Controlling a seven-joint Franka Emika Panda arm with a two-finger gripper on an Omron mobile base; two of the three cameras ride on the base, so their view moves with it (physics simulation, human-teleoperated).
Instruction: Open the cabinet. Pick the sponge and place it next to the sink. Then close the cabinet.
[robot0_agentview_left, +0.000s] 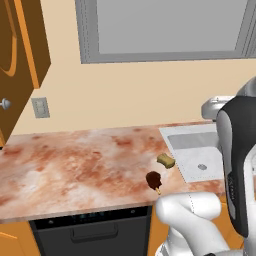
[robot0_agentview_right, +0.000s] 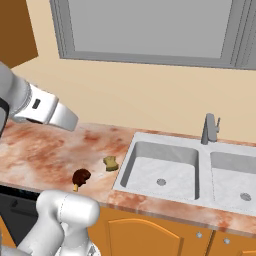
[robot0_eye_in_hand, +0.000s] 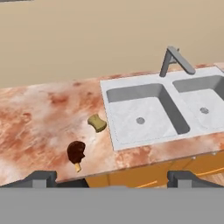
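At the bottom of the hand view the gripper is seen with its two dark fingertips far apart at the lower left and lower right; the jaws stand wide and nothing is held between them. Just beyond, at lower left of centre, a dark brown bar on a stick lies on the mottled reddish countertop, near its front edge. Slightly farther in, the sponge is found on the countertop just beside the left rim of the sink, apart from the brown bar. In the right base view the sponge is likewise placed close to the left edge of the sink, left of centre. Behind the basin a grey faucet rises at the upper right. In the left base view, the cabinet door is seen swung open at the upper left, its round silver knob at the left edge.
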